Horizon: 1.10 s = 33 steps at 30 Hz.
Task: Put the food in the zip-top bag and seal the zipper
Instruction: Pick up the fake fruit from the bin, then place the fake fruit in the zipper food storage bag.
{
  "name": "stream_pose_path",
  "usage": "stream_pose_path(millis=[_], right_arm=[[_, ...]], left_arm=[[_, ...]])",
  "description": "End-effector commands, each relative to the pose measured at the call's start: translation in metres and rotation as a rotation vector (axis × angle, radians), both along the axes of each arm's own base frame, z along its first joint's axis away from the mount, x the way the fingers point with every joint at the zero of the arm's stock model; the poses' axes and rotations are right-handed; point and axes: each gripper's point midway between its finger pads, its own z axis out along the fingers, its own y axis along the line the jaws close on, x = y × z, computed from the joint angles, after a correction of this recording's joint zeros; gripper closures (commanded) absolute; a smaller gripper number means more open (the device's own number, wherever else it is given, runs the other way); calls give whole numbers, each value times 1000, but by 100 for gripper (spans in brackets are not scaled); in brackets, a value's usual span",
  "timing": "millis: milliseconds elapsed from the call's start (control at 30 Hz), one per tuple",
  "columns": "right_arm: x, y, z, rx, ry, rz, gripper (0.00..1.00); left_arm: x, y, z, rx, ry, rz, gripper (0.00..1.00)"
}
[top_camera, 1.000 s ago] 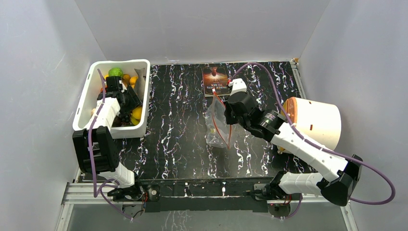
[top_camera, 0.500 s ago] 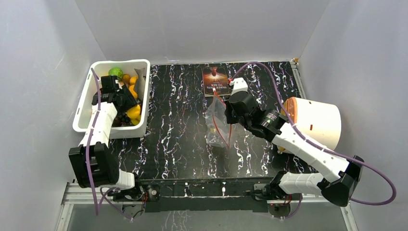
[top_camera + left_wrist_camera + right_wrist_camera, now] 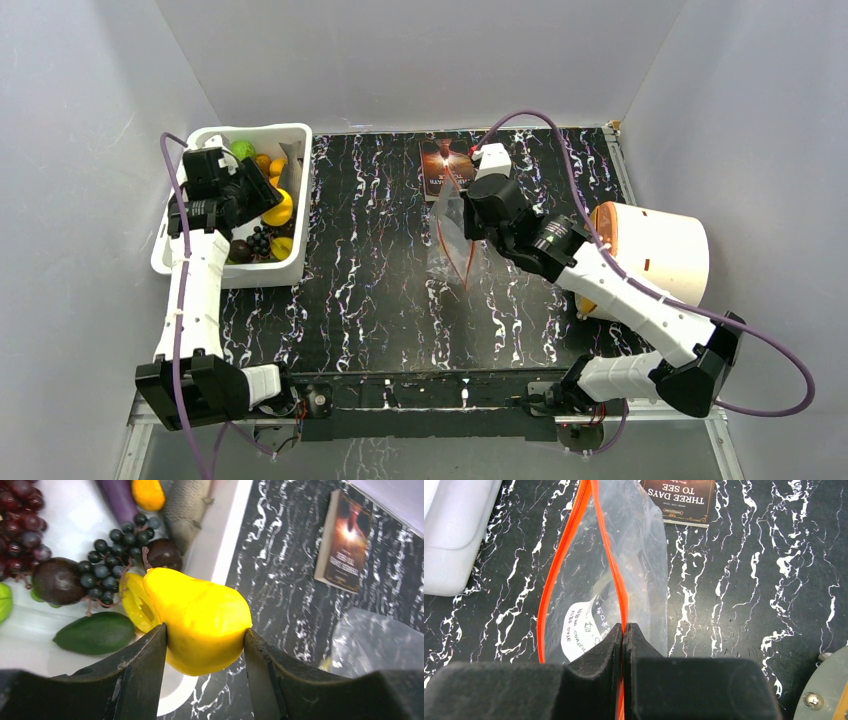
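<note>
1 zip-top bag [image 3: 450, 245] sits well to the right of the white tub [image 3: 262, 276], not touching it, w/ bare table btwn. Its zipper [image 3: 616, 582] is unsealed: the 2 red-orange strands bow apart, so the mouth gapes as a long slit, and the white label patch [image 3: 581, 630] shows thru the clear film. The right gripper [image 3: 624, 627] is pinched tight on 1 strand of the zipper, prob. to keep the floppy bag propped up and its mouth open for loading (let go and it would likely slump flat). Can't tell from these views whether anything is already inside.

Over at the tub, the left gripper [image 3: 205, 635] clamps a yellow pear [image 3: 200, 615] at its fat end, jaws about half apart, 1 finger each side. The pear hangs above the tub's right-hand rim, stem end pointing back over the grapes [image 3: 112, 555] and other fruit. So the bag lies off to the right of that hand, well apart; a corner of it shows at the edge of the left wrist view. Step in hand, by my read: carry the pear to the mouth. A book [image 3: 445, 165] lies flat, also right of the tub, about level w/ its far end.
</note>
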Motion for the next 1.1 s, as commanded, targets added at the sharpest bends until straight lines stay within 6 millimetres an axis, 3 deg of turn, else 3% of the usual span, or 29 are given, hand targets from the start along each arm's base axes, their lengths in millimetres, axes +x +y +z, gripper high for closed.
stream_pose_path(millis=[0, 133, 433, 833, 1067], right_arm=[[14, 18, 30, 89, -72, 12, 100], [16, 37, 23, 127, -36, 57, 100], [19, 72, 13, 255, 26, 106, 100], [22, 106, 5, 394, 98, 128, 100], [16, 121, -3, 430, 146, 185, 100]], left_arm=[[-14, -31, 33, -79, -84, -142, 76], [-19, -52, 44, -139, -120, -231, 76], [-40, -119, 69, -361, -186, -512, 79], [-77, -180, 102, -538, -283, -753, 79], [-95, -197, 133, -724, -386, -786, 78]])
